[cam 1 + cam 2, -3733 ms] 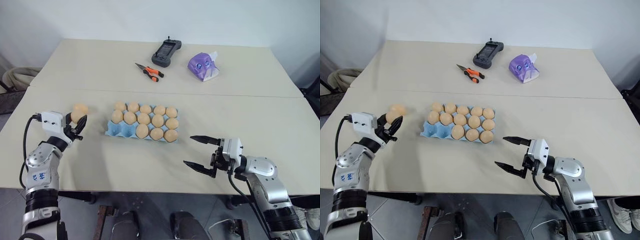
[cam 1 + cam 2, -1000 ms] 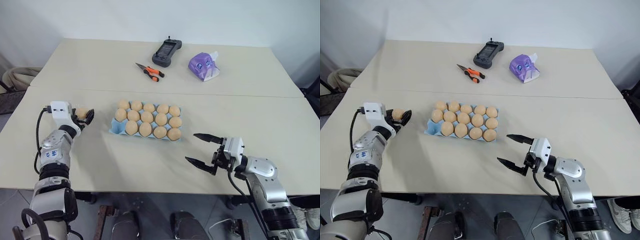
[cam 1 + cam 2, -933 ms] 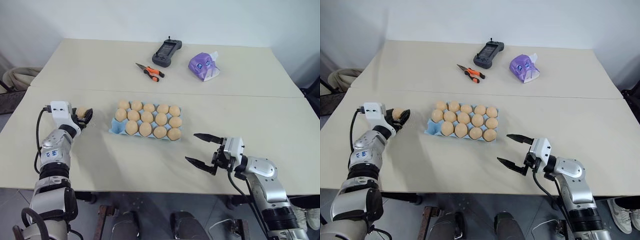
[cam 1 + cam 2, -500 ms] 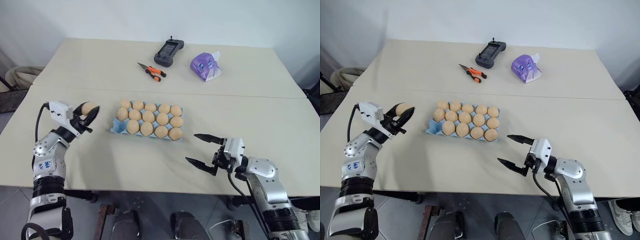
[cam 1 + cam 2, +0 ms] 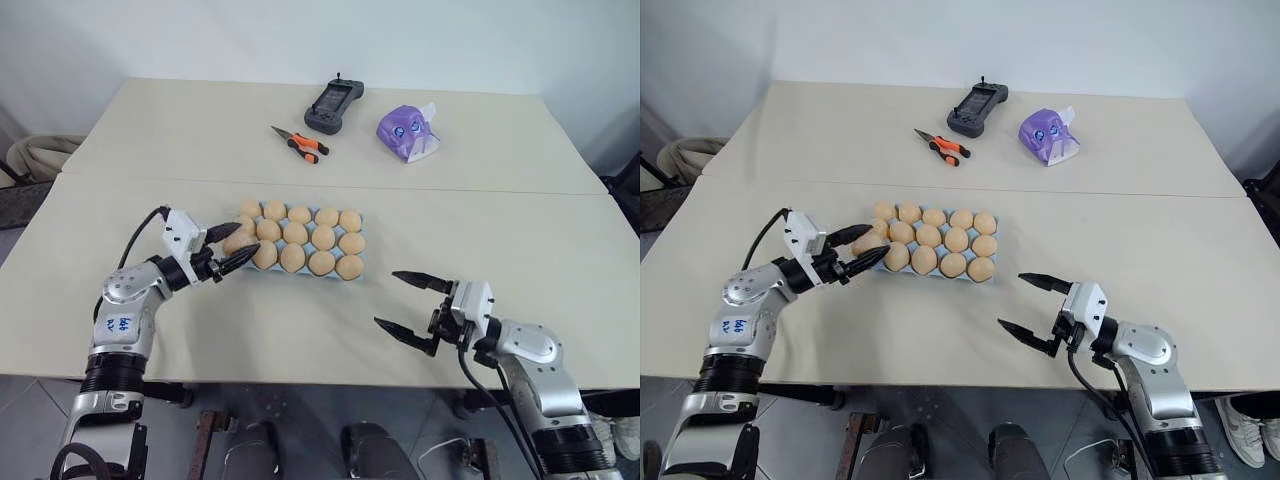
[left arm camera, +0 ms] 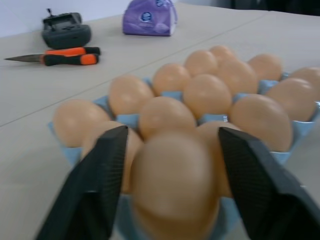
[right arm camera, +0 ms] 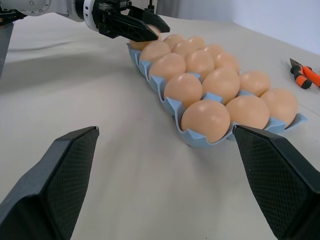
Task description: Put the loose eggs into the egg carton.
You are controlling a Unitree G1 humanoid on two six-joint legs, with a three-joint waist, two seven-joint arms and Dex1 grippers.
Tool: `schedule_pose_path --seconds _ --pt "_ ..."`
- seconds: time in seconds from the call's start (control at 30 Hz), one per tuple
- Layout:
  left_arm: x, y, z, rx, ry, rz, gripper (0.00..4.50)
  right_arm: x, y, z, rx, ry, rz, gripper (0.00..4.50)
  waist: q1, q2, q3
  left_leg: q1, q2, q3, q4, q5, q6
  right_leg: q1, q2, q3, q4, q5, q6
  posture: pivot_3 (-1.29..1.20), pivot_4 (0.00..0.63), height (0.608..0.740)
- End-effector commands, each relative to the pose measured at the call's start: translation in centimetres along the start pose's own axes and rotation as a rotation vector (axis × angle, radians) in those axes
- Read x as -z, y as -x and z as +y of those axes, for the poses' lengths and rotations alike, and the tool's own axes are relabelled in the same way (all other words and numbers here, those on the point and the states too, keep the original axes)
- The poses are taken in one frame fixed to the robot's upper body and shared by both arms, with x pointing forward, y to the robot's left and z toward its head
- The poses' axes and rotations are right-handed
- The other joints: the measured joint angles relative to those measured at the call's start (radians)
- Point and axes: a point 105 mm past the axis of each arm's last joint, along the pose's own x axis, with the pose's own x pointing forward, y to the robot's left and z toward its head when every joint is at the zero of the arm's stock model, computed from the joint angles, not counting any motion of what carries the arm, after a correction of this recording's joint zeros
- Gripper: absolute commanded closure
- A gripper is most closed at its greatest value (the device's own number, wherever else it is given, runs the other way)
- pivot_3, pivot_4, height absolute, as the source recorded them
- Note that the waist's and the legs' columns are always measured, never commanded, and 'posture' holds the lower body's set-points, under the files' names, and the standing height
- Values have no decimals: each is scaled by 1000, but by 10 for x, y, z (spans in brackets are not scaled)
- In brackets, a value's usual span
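The light blue egg carton (image 5: 232, 262) lies mid-table with pale orange eggs in its cups. My left gripper (image 5: 245, 241) is level at the carton's near-left corner. Its black fingers (image 6: 95, 185) stand open on either side of one egg (image 6: 175, 185) that sits low in the corner cup. I cannot tell whether the pads still touch it. My right gripper (image 5: 385, 298) hovers open and empty over the table to the right of the carton, nearer the front edge. From the right wrist view the carton (image 7: 170, 107) runs away toward the left gripper (image 7: 157, 31).
At the back of the table lie orange-handled pliers (image 5: 300, 143), a black handheld controller (image 5: 333, 103) and a purple tissue pack (image 5: 406, 133). A seam (image 5: 480, 190) crosses the table behind the carton. Coiled hoses (image 5: 30, 155) sit beyond the table's left edge.
My left gripper carried the egg rightward from the table's left side to the carton's near-left corner, turned inward, and its fingers have spread apart. The right arm has stayed put.
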Motion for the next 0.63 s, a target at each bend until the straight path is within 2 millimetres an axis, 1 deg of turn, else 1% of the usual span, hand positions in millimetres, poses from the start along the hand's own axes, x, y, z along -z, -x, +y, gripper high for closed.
schedule_pose_path --seconds 0.03,0.07,0.17,0.27,0.37,0.43,0.5,0.53,0.63 --pt "-14 7 2 10 -72 -22 20 -12 3 -6 24 36 -29 0 0 0 0 0 0 0 0 0 0 0 0 0 0 0 0 0 150 740" --pt "-14 8 1 11 -81 -18 20 -12 3 -6 24 37 -29 0 -1 0 0 0 0 0 0 0 0 0 0 0 0 0 0 0 150 740" --pt "-21 26 -2 34 -123 -5 20 -13 7 -10 31 42 -22 0 -4 0 0 0 1 0 0 0 0 0 0 0 0 0 0 0 150 740" --pt "-20 54 -3 32 -146 50 20 -15 21 -15 37 43 4 0 -2 0 0 0 2 0 -1 0 -1 0 -1 0 0 0 -1 0 150 740" --pt "-13 83 -5 10 -146 129 20 -17 39 -22 52 40 48 0 -2 1 0 0 4 0 -2 -1 -1 0 -2 0 -2 -1 -1 0 150 740" --pt "-9 97 -6 -7 -143 165 20 -16 47 -26 59 38 71 0 -2 1 0 0 5 0 -3 -1 -1 0 -3 0 -3 -1 -1 0 150 740" --pt "-4 109 -7 -34 -143 190 20 -15 53 -30 67 39 86 0 -2 1 0 1 5 0 -3 -2 0 1 -3 0 -3 -1 -2 0 150 740" --pt "-2 113 -8 -42 -144 196 20 -15 54 -31 67 41 91 0 -2 1 0 1 5 0 -3 -5 -3 1 -4 0 -3 -1 -2 0 150 740" --pt "3 120 -11 -91 -141 201 20 -16 54 -36 77 46 86 0 -2 1 0 1 5 -1 -3 -7 -2 3 -5 -1 -4 -1 -2 0 150 740"
